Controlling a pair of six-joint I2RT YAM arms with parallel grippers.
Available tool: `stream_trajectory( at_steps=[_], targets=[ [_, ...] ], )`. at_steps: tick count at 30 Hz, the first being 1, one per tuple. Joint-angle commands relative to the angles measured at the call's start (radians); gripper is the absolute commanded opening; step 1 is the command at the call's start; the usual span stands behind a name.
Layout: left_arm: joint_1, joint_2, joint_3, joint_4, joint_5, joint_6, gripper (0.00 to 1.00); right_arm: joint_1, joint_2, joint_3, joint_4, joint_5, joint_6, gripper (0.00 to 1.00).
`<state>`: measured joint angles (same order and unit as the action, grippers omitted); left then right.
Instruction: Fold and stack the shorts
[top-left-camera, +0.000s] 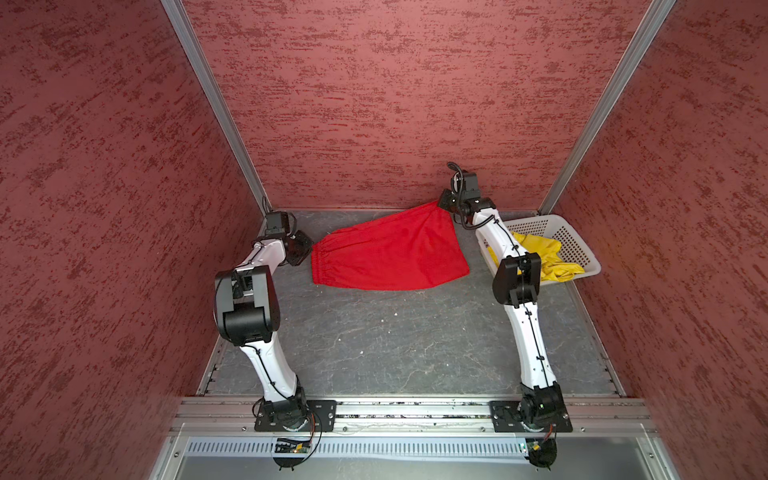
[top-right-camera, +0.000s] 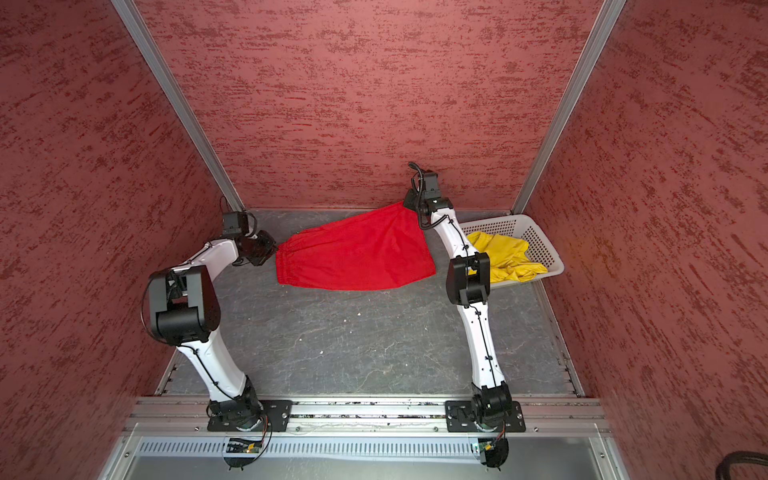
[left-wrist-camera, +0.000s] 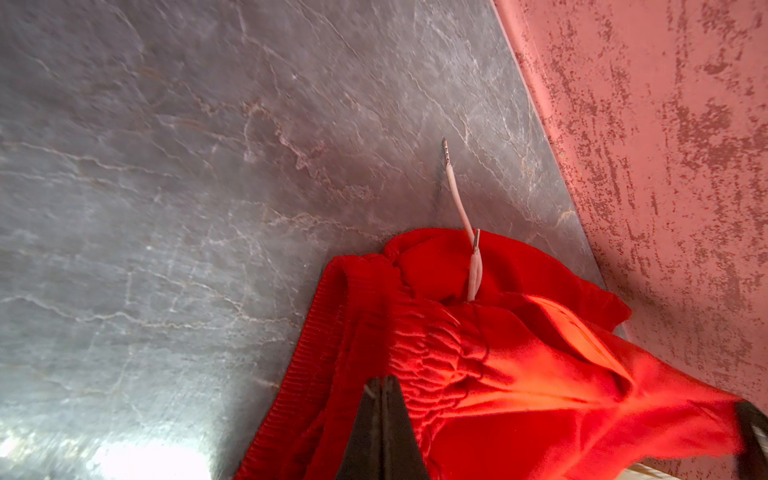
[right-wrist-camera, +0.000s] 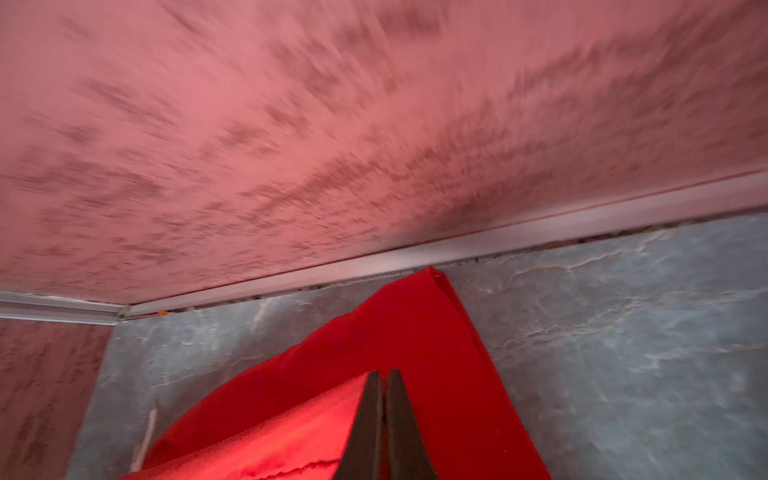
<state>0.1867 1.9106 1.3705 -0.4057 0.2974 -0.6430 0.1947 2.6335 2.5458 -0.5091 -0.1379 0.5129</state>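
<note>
Red shorts (top-left-camera: 390, 253), stretched between both arms over the far half of the grey table (top-left-camera: 395, 340), toward 12 o'clock in both top views. The gathered waistband (top-left-camera: 322, 266) faces 9 o'clock and the leg end faces 3 o'clock. Left gripper (top-left-camera: 305, 249), at 9 o'clock of the garment, has its jaws pressed together on the waistband. The left wrist view shows the dark fingertips (left-wrist-camera: 368, 419) meeting over the ruched elastic, with a pale drawstring (left-wrist-camera: 459, 199) hanging from the waist. Right gripper (top-left-camera: 444, 202), at 1 o'clock of the garment and close to the back wall (top-left-camera: 395, 104), is clamped on a raised corner of the leg end. In the right wrist view its fingers (right-wrist-camera: 368, 415) lie closed on red cloth. The near edge of the garment rests on the table. Yellow shorts (top-left-camera: 548, 259) lie crumpled in the white perforated basket (top-left-camera: 577, 245) at 2 o'clock of the table, just beside the right arm and apart from the red pair.
</note>
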Motion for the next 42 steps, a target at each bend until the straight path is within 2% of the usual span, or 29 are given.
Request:
stream_trajectory(
  at_steps=[1, 4, 8, 9, 11, 12, 13, 14, 18, 20, 22, 23, 24, 26, 29, 30, 34, 40, 42],
  targets=[
    [0.012, 0.048, 0.001, 0.017, -0.011, -0.009, 0.0, -0.005, 0.073, 0.024, 0.08, -0.031, 0.045, 0.01],
    [0.013, 0.062, 0.005, 0.018, -0.018, -0.005, 0.0, -0.002, 0.118, 0.025, 0.157, -0.061, 0.077, 0.01],
    [0.012, 0.068, 0.01, 0.015, -0.029, 0.003, 0.0, 0.007, 0.138, 0.019, 0.187, -0.033, 0.076, 0.03],
    [0.013, 0.07, 0.009, 0.014, -0.029, 0.003, 0.0, 0.009, 0.139, 0.012, 0.196, -0.031, 0.075, 0.12],
    [0.013, 0.074, 0.008, 0.014, -0.029, 0.008, 0.0, 0.012, 0.143, 0.003, 0.205, -0.035, 0.081, 0.45],
    [0.011, 0.076, 0.005, 0.013, -0.029, 0.009, 0.0, 0.014, 0.139, -0.001, 0.2, -0.029, 0.082, 0.55],
    [0.013, 0.078, 0.001, 0.012, -0.029, 0.01, 0.02, 0.017, 0.135, -0.005, 0.195, -0.019, 0.079, 0.59],
    [0.013, 0.078, -0.003, 0.013, -0.029, 0.012, 0.08, 0.02, 0.127, -0.013, 0.193, -0.01, 0.073, 0.6],
    [0.023, 0.063, -0.028, 0.015, -0.02, 0.014, 0.2, 0.026, 0.052, -0.069, 0.21, 0.01, 0.046, 0.62],
    [0.03, 0.041, -0.047, 0.019, -0.019, 0.015, 0.23, 0.034, -0.007, -0.116, 0.212, 0.027, 0.025, 0.62],
    [0.039, 0.013, -0.067, 0.017, -0.017, 0.019, 0.41, 0.05, -0.094, -0.193, 0.21, 0.071, -0.008, 0.63],
    [0.043, -0.005, -0.078, 0.016, -0.014, 0.021, 0.56, 0.066, -0.148, -0.251, 0.213, 0.105, -0.031, 0.64],
    [0.045, -0.026, -0.096, 0.019, -0.015, 0.022, 0.63, 0.084, -0.201, -0.322, 0.221, 0.141, -0.058, 0.65],
    [0.046, -0.064, -0.121, 0.023, -0.015, 0.018, 0.69, 0.13, -0.313, -0.456, 0.237, 0.237, -0.103, 0.7],
    [0.042, -0.12, -0.163, 0.028, -0.034, 0.004, 0.91, 0.174, -0.457, -0.655, 0.292, 0.298, -0.101, 0.73],
    [0.037, -0.13, -0.179, 0.034, -0.034, 0.003, 0.98, 0.187, -0.499, -0.725, 0.317, 0.291, -0.086, 0.73],
    [0.021, -0.12, -0.229, 0.085, 0.015, -0.018, 0.99, 0.252, -0.537, -0.857, 0.353, 0.243, -0.062, 0.65],
    [-0.021, -0.095, -0.292, 0.176, 0.051, -0.045, 1.0, 0.356, -0.442, -0.844, 0.339, 0.097, -0.068, 0.2],
    [-0.031, -0.08, -0.303, 0.209, 0.071, -0.062, 0.99, 0.379, -0.407, -0.825, 0.326, 0.067, -0.06, 0.15]
  ],
)
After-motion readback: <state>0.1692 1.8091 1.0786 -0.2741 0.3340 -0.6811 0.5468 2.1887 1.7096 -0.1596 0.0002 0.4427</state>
